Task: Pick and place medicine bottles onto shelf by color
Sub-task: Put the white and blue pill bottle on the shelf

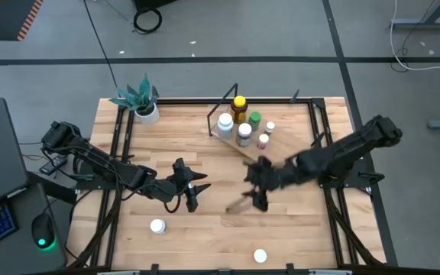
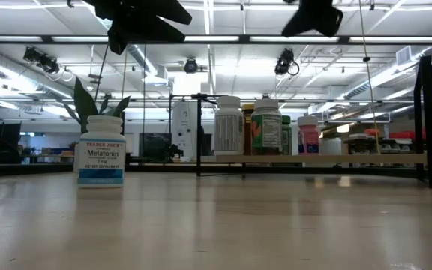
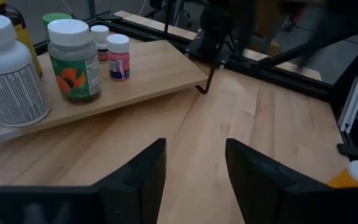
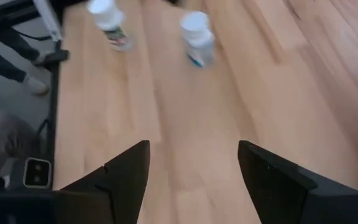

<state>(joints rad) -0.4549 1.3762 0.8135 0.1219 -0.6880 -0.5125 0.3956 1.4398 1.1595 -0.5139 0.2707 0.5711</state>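
The shelf (image 1: pixel 243 137), a tilted light-wood board in a black wire frame, stands at the table's far middle and bears several medicine bottles: an amber one with a yellow cap (image 1: pixel 239 104), a green-capped one (image 1: pixel 255 118), a large white one (image 3: pixel 8 71) and a small pink one (image 3: pixel 119 57). Two white-capped bottles stand on the table nearer the front, one at front left (image 1: pixel 157 225) and one at the front edge (image 1: pixel 260 256). My left gripper (image 1: pixel 191 189) hovers open left of centre, pointing right across the table. My right gripper (image 1: pixel 258 191) hovers open right of centre. Neither holds anything.
A white pot with a green plant (image 1: pixel 142 103) stands at the far left corner. Black frame rails (image 1: pixel 121 153) run along the table's left and right sides. Bare wood lies between the two grippers and the shelf. A person's legs (image 4: pixel 8 59) show beside the table.
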